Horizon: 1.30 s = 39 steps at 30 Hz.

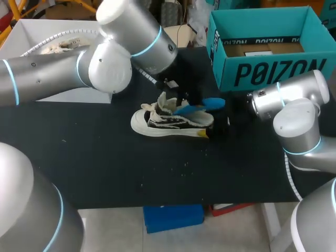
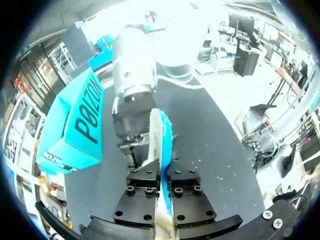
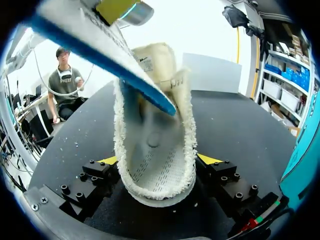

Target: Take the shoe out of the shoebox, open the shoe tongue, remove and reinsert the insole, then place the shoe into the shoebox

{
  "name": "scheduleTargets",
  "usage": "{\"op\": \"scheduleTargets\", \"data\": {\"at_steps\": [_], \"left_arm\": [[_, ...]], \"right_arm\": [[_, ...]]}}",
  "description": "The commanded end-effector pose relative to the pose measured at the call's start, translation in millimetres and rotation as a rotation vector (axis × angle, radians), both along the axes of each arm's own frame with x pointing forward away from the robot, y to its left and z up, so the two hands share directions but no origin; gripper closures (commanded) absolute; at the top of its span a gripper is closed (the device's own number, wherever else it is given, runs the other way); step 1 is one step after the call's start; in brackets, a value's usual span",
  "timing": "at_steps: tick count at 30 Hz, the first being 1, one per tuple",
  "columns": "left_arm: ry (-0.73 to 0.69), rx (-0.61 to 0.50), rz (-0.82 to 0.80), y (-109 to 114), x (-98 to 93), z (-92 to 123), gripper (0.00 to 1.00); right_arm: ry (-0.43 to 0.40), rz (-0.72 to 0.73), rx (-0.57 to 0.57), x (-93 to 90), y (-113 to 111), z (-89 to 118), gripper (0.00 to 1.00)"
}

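Insole (image 1: 210, 103) out of the shoe (image 1: 170, 122), shoe gripped at the heel on the desk (image 1: 105, 163).
Head view: the shoe lies on its sole mid-desk, near the teal shoebox (image 1: 262, 73); the blue insole hangs just above it. Left wrist view: left jaws pinch the insole (image 2: 161, 135) edge-on. Right wrist view: right jaws clasp the shoe's (image 3: 155, 150) heel from both sides, insole (image 3: 100, 55) above.

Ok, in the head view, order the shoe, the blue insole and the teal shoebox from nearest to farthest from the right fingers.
1. The shoe: gripped at its heel end between the right fingers.
2. The insole: just above the shoe, clamped in the left fingers.
3. The shoebox: at the table's far right corner, apart from both.
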State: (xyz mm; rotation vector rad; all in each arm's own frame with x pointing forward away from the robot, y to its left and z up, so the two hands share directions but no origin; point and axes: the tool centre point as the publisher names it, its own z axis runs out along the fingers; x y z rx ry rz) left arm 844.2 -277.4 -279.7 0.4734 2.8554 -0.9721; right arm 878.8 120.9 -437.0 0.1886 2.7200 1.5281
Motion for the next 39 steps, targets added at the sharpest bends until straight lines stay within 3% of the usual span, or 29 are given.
{"op": "scheduleTargets", "data": {"at_steps": [1,11,15,33,39], "left_arm": [[0.031,-0.182,-0.043,6.0,-10.5,35.1,1.00],[0.140,-0.568,-0.062,-5.1,-21.9,121.4,1.00],[0.337,-0.770,-0.255,-3.0,-31.4,150.5,1.00],[0.337,-0.770,-0.255,-3.0,-31.4,150.5,1.00],[0.426,-0.888,-0.091,17.4,-48.0,180.1,1.00]], "right_arm": [[0.001,-0.002,-0.001,-0.9,1.0,-0.8,1.00],[0.001,-0.002,-0.001,-0.9,1.0,-0.8,1.00],[0.001,-0.002,-0.001,-0.9,1.0,-0.8,1.00],[0.001,-0.002,-0.001,-0.9,1.0,-0.8,1.00],[0.001,-0.002,-0.001,-0.9,1.0,-0.8,1.00]]}}
